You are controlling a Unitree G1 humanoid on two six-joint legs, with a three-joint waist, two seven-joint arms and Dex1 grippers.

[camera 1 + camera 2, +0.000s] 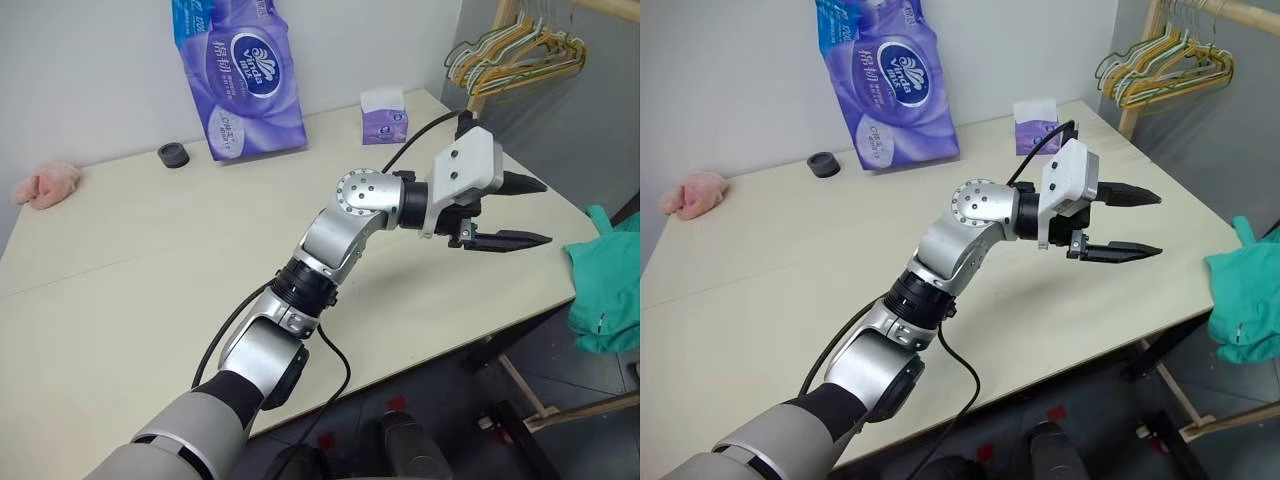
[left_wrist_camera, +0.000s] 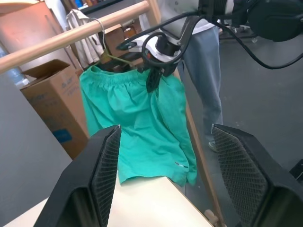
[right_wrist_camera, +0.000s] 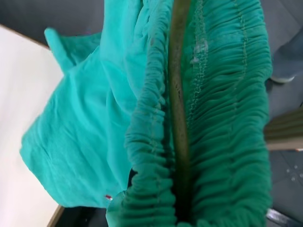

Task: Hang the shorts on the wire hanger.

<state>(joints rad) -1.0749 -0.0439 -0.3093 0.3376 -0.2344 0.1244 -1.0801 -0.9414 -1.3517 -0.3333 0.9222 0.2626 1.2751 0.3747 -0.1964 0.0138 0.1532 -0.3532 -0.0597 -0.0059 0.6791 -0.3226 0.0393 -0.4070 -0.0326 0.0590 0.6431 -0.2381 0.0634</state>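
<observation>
Open left tool [image 1: 1140, 222] points toward shorts [image 1: 1247, 300]

Even, bright indoor light; soft shadow under arm on table [image 1: 120, 270]; shorts [image 3: 222, 94] close-up slightly blurred.

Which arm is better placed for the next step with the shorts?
Right, probably: the right gripper is shut on the shorts at the waistband, where the wire hanger runs. The left gripper, jaws open, is over the table, apart from them.
</observation>
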